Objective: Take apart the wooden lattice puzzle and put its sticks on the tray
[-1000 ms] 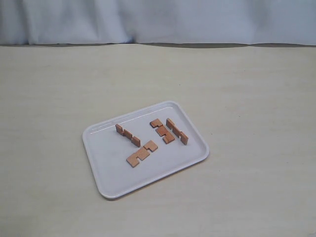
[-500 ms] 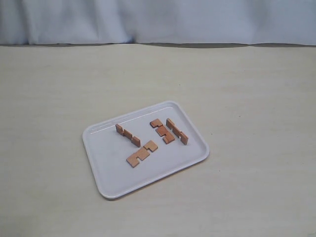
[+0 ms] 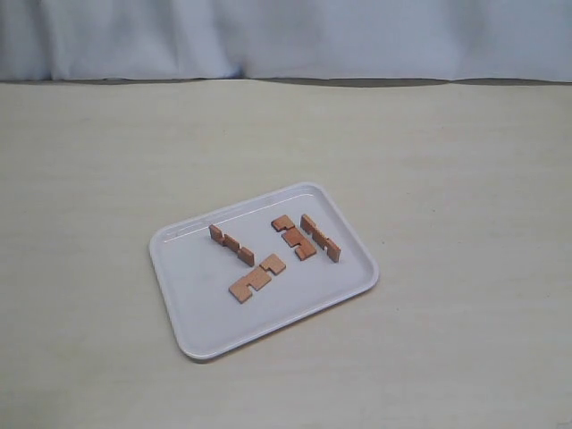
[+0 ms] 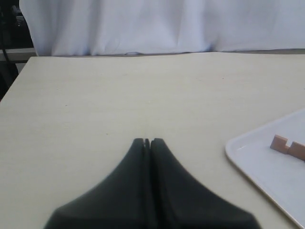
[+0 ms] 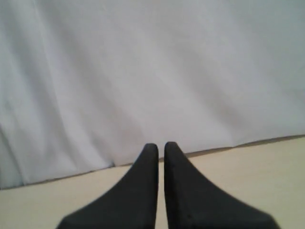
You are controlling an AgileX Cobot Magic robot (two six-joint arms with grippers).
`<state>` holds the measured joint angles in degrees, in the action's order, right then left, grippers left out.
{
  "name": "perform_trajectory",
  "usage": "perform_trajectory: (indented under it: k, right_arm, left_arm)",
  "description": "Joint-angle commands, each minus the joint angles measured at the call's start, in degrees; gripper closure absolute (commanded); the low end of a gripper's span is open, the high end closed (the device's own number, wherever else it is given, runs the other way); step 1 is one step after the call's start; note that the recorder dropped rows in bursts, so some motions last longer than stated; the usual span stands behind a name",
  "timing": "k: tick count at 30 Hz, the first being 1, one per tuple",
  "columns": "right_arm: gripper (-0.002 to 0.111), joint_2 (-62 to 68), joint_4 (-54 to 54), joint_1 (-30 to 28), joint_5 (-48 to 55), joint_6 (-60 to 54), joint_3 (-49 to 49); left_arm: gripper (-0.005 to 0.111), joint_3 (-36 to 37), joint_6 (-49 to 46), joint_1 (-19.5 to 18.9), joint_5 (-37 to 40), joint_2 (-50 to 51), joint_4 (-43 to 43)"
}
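The wooden lattice puzzle lies in separate pieces: several reddish-brown notched sticks rest on the white tray (image 3: 198, 308) in the middle of the table. One stick (image 3: 231, 243) stands on edge at the tray's back left and one (image 3: 256, 278) lies flat nearer the front. Two more (image 3: 293, 236) (image 3: 321, 237) lie close together at the right. Neither arm shows in the exterior view. My left gripper (image 4: 147, 140) is shut and empty above bare table, with the tray's corner (image 4: 257, 157) and one stick (image 4: 287, 146) off to its side. My right gripper (image 5: 161, 145) is shut on nothing and faces the curtain.
A pale blue-white curtain (image 3: 286, 36) hangs along the table's far edge. The beige tabletop (image 3: 447, 161) spreads out on all sides of the tray. In the left wrist view a table edge (image 4: 16, 78) shows, with dark equipment beyond it.
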<state>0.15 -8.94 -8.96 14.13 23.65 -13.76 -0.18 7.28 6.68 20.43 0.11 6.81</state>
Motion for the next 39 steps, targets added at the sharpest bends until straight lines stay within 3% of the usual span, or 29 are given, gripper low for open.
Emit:
perform_trajectory:
  k: [1,5,7,22,27,39]
  right_arm:
    - [0.104,-0.2,-1.4,-0.2,-4.7,-0.3,7.6]
    - [0.104,-0.2,-2.8,-0.2,-9.6,-0.6,13.8]
    - [0.104,-0.2,-2.3,-0.2,-5.1,-0.3,13.8]
    - [0.104,-0.2,-1.0,-0.2,-5.0,-0.1,13.8]
    - [0.104,-0.2,-3.5,-0.2,-0.8,-1.1,13.8]
    - [0.104,-0.2,8.3,-0.3,4.6,-12.6,13.8]
  left_arm:
    - [0.107,0.2,0.1,0.0,-0.4,-0.1,0.1]
    - [0.107,0.2,0.1,0.0,-0.4,-0.1,0.1]
    - [0.107,0.2,0.1,0.0,-0.4,-0.1,0.1]
    - [0.107,0.2,0.1,0.0,-0.6,-0.1,0.1]
    - [0.107,0.2,0.1,0.0,-0.6,-0.1,0.1]
    - [0.107,0.2,0.1,0.0,-0.6,-0.1,0.1]
